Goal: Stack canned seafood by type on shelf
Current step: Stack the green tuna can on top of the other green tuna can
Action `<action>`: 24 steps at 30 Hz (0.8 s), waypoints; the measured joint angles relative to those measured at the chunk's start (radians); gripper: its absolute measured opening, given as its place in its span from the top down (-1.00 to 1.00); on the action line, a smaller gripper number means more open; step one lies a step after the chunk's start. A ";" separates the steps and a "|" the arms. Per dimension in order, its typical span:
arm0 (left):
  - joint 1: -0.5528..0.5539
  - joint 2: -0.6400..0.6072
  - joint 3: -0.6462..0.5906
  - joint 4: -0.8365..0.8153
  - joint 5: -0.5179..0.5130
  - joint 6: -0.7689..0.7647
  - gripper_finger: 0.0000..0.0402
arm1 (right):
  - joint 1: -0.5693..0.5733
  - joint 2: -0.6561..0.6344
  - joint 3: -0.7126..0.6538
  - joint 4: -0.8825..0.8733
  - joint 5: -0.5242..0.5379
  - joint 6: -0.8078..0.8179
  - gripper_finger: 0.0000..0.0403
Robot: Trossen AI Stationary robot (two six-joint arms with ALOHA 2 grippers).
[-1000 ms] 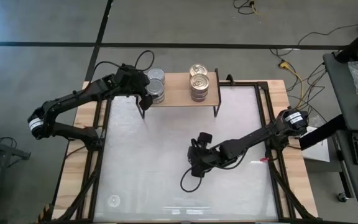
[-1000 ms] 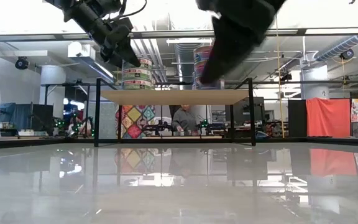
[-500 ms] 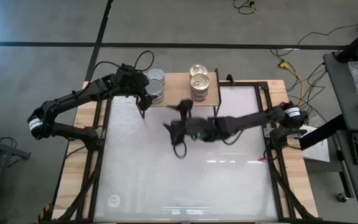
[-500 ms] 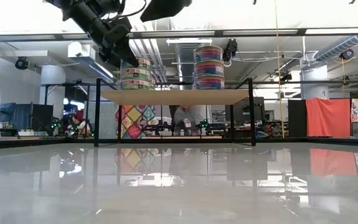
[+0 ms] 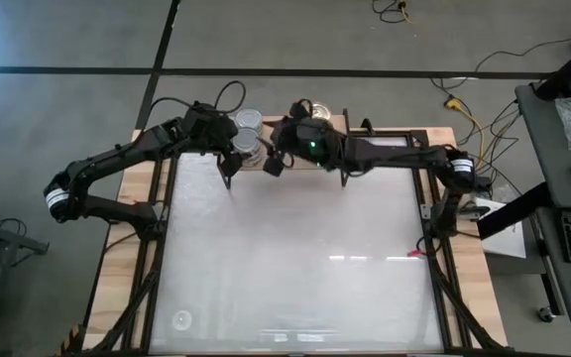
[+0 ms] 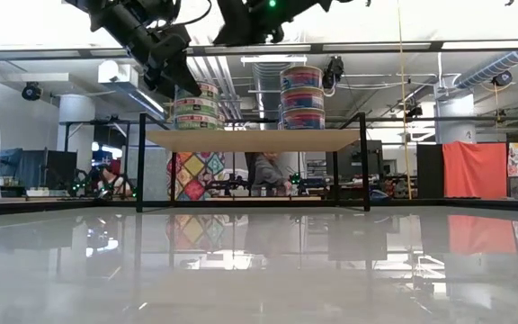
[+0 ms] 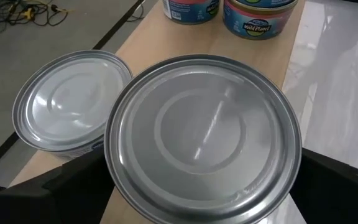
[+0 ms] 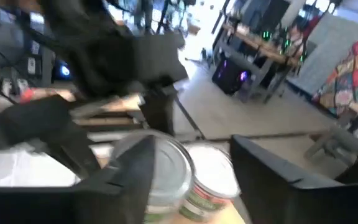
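Observation:
Two silver-lidded tins stand at the shelf's (image 6: 250,139) left end: a far one (image 5: 248,121) and a near stack (image 6: 196,106). My left gripper (image 5: 236,157) is at that stack's top tin (image 7: 202,143), open around it. A gold-lidded stack (image 6: 302,94), three high, stands further right on the board; my right arm partly covers it from above (image 5: 320,111). My right gripper (image 5: 272,164) hovers open above the shelf, right of the silver tins (image 8: 166,171), touching nothing. My left gripper has the top silver tin of the near stack between its two fingers (image 7: 61,186), one on the tin's near side and one on its far side. It comes slanting down from the table's left. The lid's rim (image 7: 114,168) hides the fingertips. The tin sits level on the tin below.
The white tabletop (image 5: 295,268) in front of the shelf gives free room. My two arms are close together over the shelf's left half. The shelf's black legs (image 6: 140,162) stand on the table's far part. A person (image 6: 263,171) shows in the room behind.
My right arm has swept fast from the middle of the table up and toward the far edge, ending above the shelf beside my left gripper. The tins have not moved.

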 joint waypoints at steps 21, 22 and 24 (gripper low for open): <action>-0.001 0.001 -0.001 0.006 0.005 -0.007 -0.99 | -0.051 0.310 0.380 -0.333 -0.048 0.168 0.94; 0.000 0.001 -0.001 0.005 0.007 -0.003 -0.99 | -0.051 0.323 0.399 -0.341 -0.051 0.166 0.94; 0.000 0.000 -0.001 0.005 0.008 -0.005 -0.99 | -0.051 0.337 0.424 -0.373 -0.049 0.165 0.94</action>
